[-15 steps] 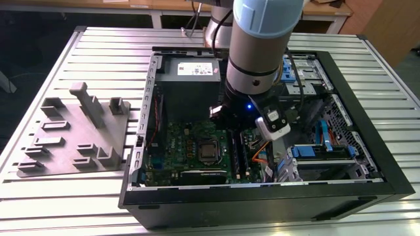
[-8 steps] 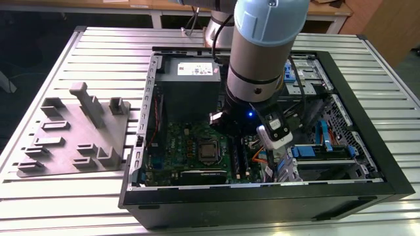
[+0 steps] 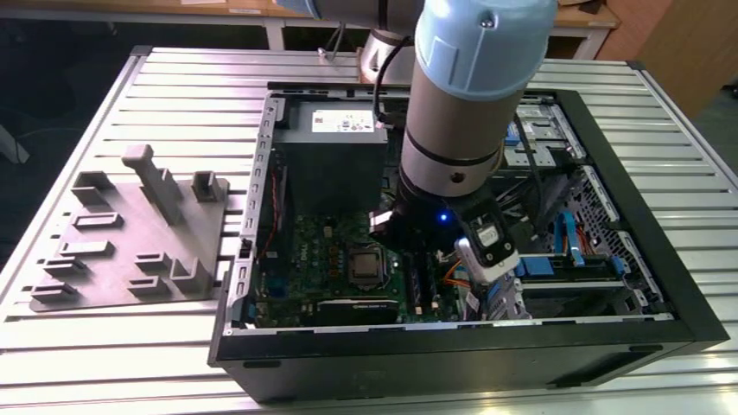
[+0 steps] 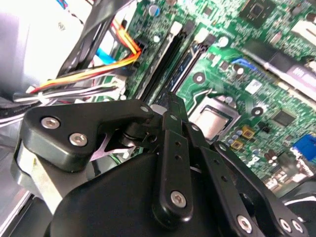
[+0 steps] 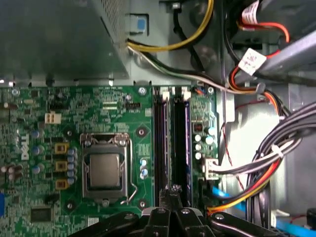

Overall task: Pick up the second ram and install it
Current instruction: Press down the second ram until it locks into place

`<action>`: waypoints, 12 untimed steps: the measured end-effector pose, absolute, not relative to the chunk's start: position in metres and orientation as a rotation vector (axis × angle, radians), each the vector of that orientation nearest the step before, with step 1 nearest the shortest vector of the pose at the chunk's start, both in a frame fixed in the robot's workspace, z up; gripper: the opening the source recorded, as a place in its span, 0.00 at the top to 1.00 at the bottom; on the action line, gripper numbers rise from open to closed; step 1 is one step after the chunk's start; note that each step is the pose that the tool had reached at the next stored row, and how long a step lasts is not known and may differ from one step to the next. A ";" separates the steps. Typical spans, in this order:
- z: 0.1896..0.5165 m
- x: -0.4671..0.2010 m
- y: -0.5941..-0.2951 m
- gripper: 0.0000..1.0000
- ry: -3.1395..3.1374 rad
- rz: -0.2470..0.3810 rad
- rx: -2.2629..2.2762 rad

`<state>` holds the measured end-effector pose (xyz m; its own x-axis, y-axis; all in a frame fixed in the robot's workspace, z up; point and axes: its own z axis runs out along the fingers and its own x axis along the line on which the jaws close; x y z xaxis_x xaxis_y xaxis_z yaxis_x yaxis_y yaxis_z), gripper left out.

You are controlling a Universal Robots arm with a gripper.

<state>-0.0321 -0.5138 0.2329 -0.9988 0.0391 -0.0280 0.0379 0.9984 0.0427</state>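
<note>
My gripper (image 5: pixel 170 190) hangs inside the open computer case (image 3: pixel 461 346), fingers shut together with nothing showing between them. Its tip (image 4: pixel 173 101) stands just above the middle of the two long black memory slots (image 5: pixel 160 148) on the green motherboard (image 5: pixel 74 113). A slim dark ram stick (image 5: pixel 183 148) with a bluish edge stands upright in the slot farther from the processor socket (image 5: pixel 104 170), also seen as ram (image 4: pixel 190 61). Whether this is the second ram I cannot tell. In the exterior view the gripper (image 3: pixel 416 259) is low over the board's right side.
Bundled cables (image 5: pixel 256 173) run close beside the slots. The power supply (image 3: pixel 328 125) fills the case's far end, and a drive cage with blue rails (image 3: pixel 576 251) sits at the exterior view's right. A grey holder fixture (image 3: pixel 127 242) lies on the table outside the case.
</note>
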 end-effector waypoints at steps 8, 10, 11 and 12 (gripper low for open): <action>0.232 -0.032 -0.524 0.93 3.112 0.065 0.060; 0.232 -0.032 -0.526 0.93 3.112 0.065 0.060; 0.232 -0.032 -0.527 0.93 3.112 0.065 0.060; 0.231 -0.032 -0.527 0.93 3.112 0.065 0.060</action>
<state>-0.0321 -0.5271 0.2314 -0.9988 0.0392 -0.0280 0.0380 0.9984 0.0423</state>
